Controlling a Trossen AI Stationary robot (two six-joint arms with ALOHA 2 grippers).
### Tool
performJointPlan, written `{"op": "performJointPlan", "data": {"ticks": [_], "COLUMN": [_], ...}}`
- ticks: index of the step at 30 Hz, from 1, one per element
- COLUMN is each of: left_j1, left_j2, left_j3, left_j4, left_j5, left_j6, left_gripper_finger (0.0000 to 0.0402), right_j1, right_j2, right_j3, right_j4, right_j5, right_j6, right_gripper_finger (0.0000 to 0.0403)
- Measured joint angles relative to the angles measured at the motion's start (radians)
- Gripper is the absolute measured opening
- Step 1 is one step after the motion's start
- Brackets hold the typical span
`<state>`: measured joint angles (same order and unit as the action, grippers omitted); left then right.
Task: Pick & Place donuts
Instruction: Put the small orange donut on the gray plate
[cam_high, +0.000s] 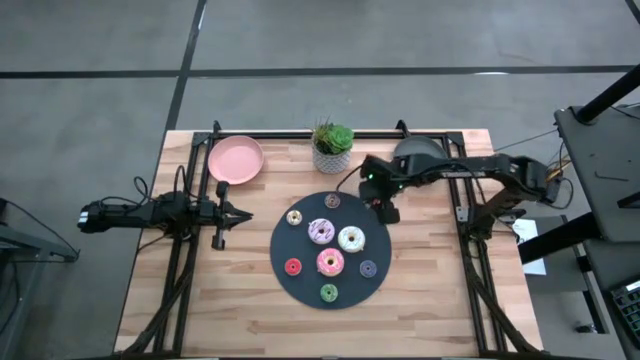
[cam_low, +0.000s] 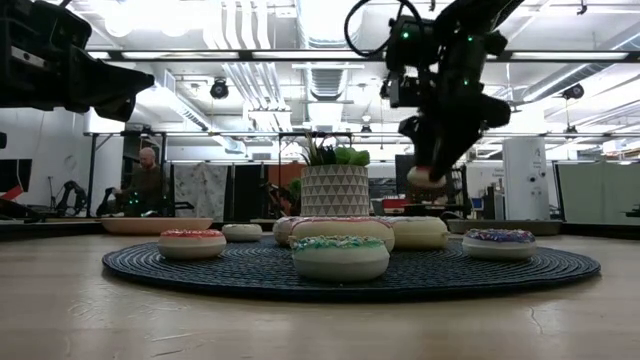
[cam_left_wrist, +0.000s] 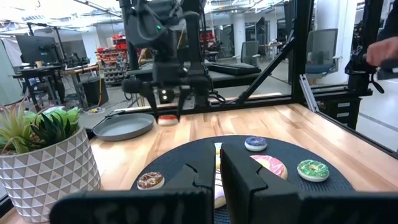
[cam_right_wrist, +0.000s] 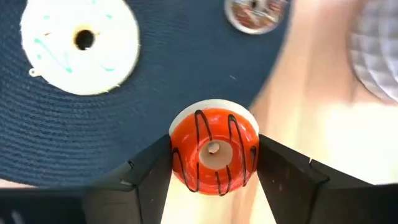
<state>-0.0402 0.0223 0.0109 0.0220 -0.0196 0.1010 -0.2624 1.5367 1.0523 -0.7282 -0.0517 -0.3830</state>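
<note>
Right tool (cam_right_wrist: 214, 163) grips orange, black-striped donut (cam_right_wrist: 214, 151).

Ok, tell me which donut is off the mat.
The small orange-red donut with dark stripes: gripped in the right gripper, lifted beside the dark mat, while the others lie on it.

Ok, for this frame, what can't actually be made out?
- Held orange donut: in the high view the right tool covers most of it.
- Grey plate: high view, the right arm crosses it, so part of it is unseen.
- Pink plate: low view shows only its rim edge-on, so the inside is hidden.
- Rear donuts on the dark disc: low view, nearer donuts block them.
- Left tool: shut, blocking donuts behind.
</note>
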Motion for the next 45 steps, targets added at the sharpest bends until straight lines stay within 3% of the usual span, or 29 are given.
{"op": "performJointPlan", "data": {"ticks": [10,20,35,45], "left_j1": [0.000,0.000,0.001,0.001], "left_j2": [0.000,0.000,0.000,0.000], "left_j3": [0.000,0.000,0.000,0.000], "left_j4": [0.000,0.000,0.000,0.000], "left_j5": [0.000,0.000,0.000,0.000], "left_j6": [0.000,0.000,0.000,0.000], "left_gripper_finger": [0.0000,0.0000,0.0000,0.0000], "right_j1": [-0.174,-0.349,-0.552,-0.590], "right_j2": [-0.095,-0.101,-0.088,0.032], "right_j3": [0.000,0.000,0.023,0.045], "right_j4": [-0.078,-0.081,-0.068,-0.070], "right_j5": [0.001,0.002,0.002,0.007], "right_j6": [0.016,0.022,0.299,0.416], "right_gripper_finger": [0.0210,0.0210,0.0210,0.0210]}}
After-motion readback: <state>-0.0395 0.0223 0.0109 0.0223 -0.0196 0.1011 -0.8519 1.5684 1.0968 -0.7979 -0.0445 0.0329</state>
